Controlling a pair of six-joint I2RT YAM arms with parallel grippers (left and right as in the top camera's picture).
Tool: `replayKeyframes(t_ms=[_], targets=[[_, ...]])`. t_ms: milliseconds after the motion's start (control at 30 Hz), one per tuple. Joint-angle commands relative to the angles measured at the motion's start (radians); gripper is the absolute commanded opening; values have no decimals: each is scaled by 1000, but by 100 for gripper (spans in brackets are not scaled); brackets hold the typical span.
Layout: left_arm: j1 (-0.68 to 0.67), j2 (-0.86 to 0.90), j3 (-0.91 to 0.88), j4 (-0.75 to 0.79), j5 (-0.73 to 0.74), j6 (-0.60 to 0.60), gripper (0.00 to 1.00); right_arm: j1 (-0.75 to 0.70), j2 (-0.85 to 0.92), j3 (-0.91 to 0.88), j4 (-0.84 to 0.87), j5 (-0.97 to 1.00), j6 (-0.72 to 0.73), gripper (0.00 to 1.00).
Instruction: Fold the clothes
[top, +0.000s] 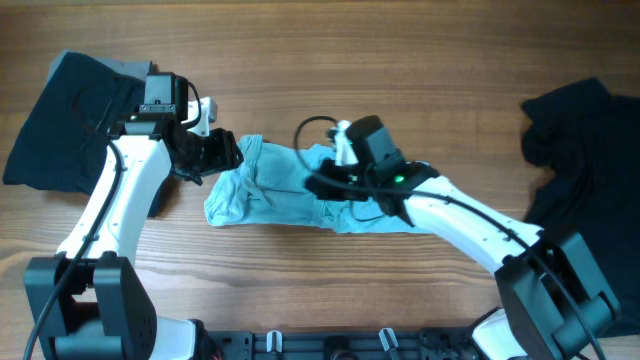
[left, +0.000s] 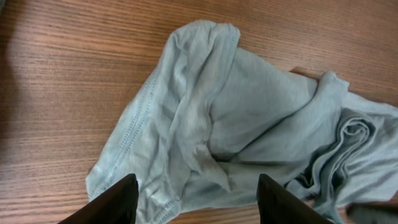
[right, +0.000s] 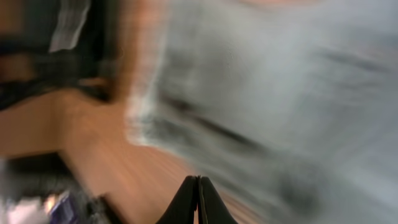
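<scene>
The pale aqua-blue T-shirt (top: 270, 195) lies crumpled and bunched in the middle of the table. My left gripper (top: 222, 152) is open at the shirt's left end. In the left wrist view its fingers (left: 198, 186) straddle the hemmed edge of the shirt (left: 236, 112) without holding it. My right gripper (top: 318, 184) is over the middle of the shirt. In the right wrist view its jaws (right: 199, 182) are shut with nothing seen between them. That view is blurred, with the shirt (right: 280, 81) beneath.
A black garment (top: 70, 115) with a grey lining patch (top: 130, 70) lies at the far left, under the left arm. Another black garment (top: 580, 140) lies at the right edge. The table (top: 400, 60) is brown wood.
</scene>
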Motion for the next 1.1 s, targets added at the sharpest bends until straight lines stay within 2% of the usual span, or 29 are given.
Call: replayKeyframes(t_ms=[0,133,200,233,367,500,700,800,900,967,1000,1033,1067], targets=[[5,-17,16,-19,9,2,61,14,3,14,27,-88,28,4],[5,-17,16,-29,9,2,62,-72,-53,24,-170,38,20,4],[3,-17,16,-35,18,3,66,-138,-80,24,-272,52,10,4],[2,-17,16,-43,32,10,73,-175,-87,24,-327,47,-8,4],[-16,-11,-11,-47,62,113,86,-283,-88,24,-490,16,-130,6],[-18,21,-96,58,16,159,92,-332,-88,24,-526,-40,-257,15],[-18,119,-134,142,0,161,99,-335,-102,24,-525,-66,-296,16],[-18,182,-134,163,0,190,98,-335,-132,24,-529,-66,-318,16],[-18,236,-134,159,0,191,92,-335,-172,24,-533,-65,-320,16],[-18,250,-135,159,1,194,79,-335,-190,24,-533,-61,-320,17],[-18,253,-135,159,1,194,69,-335,-199,24,-533,-61,-320,17],[-18,254,-135,159,1,194,56,-335,-208,24,-533,-61,-320,17],[-18,254,-134,159,1,194,37,-335,-215,24,-533,-61,-320,17]])
